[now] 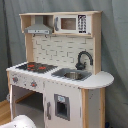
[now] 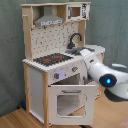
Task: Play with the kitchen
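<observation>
- kitchen (image 1: 57,75): you have it filling the centre of both exterior views, upright on a wood floor against a grey curtain (image 1: 115,40).
- hob (image 1: 35,66): black with red rings, at the left of the counter in both exterior views.
- sink (image 1: 72,75): grey basin at centre right of the first exterior view, with the black faucet (image 1: 83,59) curving just behind it.
- hood (image 2: 49,20): grey, at upper centre of the second exterior view; microwave (image 2: 79,11) beside it at upper right.
- oven door (image 2: 70,100): hanging open at lower centre of the second exterior view, window facing you.
- arm (image 2: 102,75): white, with a blue light, at the right of the second exterior view, reaching toward the counter front above the open door.
- gripper: you cannot tell its state; it is hidden behind the arm's own body.
</observation>
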You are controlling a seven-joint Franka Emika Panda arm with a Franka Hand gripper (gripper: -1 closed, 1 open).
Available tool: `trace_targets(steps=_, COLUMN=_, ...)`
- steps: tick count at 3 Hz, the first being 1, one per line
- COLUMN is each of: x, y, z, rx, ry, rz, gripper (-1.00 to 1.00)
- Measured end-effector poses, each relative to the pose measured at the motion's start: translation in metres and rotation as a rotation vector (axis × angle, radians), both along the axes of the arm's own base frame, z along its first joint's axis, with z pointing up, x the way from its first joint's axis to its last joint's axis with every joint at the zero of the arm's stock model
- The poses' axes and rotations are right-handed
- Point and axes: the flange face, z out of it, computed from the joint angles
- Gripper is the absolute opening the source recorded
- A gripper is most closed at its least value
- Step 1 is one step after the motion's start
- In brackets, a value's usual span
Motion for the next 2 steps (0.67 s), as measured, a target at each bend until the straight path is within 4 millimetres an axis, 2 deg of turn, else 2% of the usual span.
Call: trace_targets(steps=2, x=0.012, y=-0.051, z=0.038, rx=0.008, ry=0.17, rz=-0.078, gripper=1.0)
